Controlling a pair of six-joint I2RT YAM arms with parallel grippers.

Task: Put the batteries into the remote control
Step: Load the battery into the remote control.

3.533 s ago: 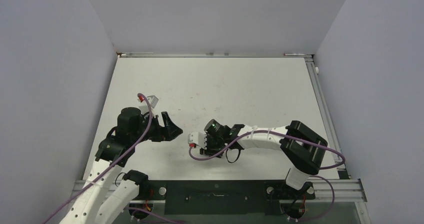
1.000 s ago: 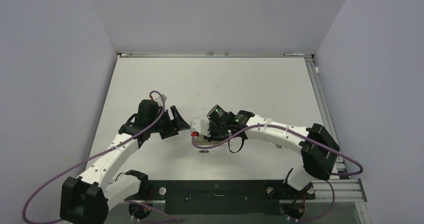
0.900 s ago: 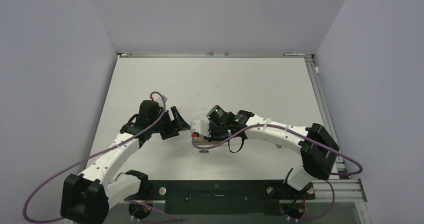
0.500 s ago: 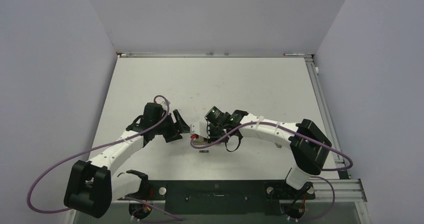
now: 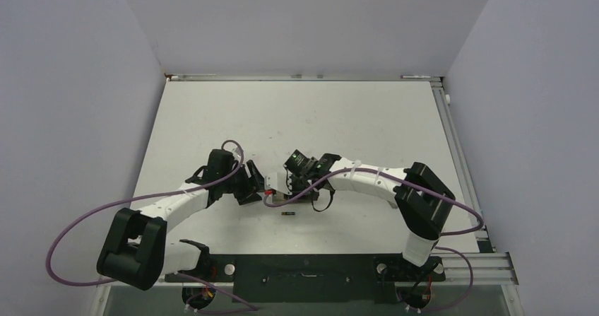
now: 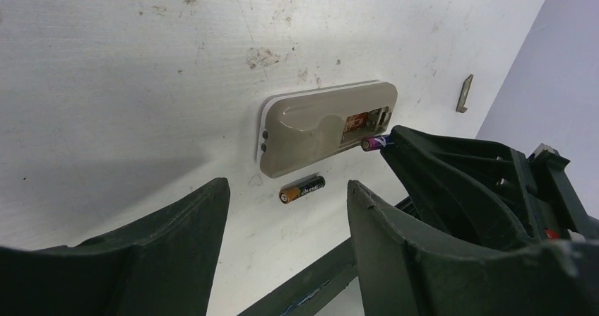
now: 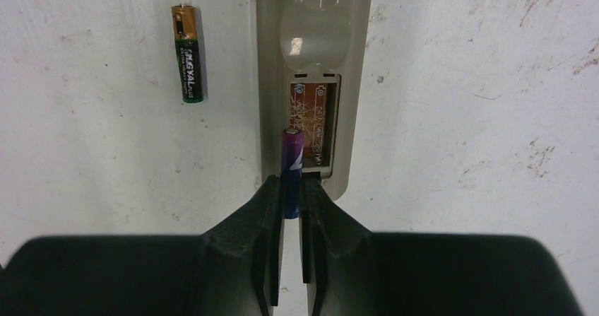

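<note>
left gripper (image 6: 287, 187) is held part open over the table (image 6: 106, 47), nothing gripped. loose battery (image 6: 302, 189) is seen lying just beside the remote (image 6: 318, 125), which is laid back up with its recess (image 7: 311, 121) uncovered. purple battery (image 7: 292, 157) is pinched in the nearly closed right gripper (image 7: 289, 189), its tip over the recess.

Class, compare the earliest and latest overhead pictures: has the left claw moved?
Yes. The left claw has shifted rightward, farther from the table's left edge.
</note>
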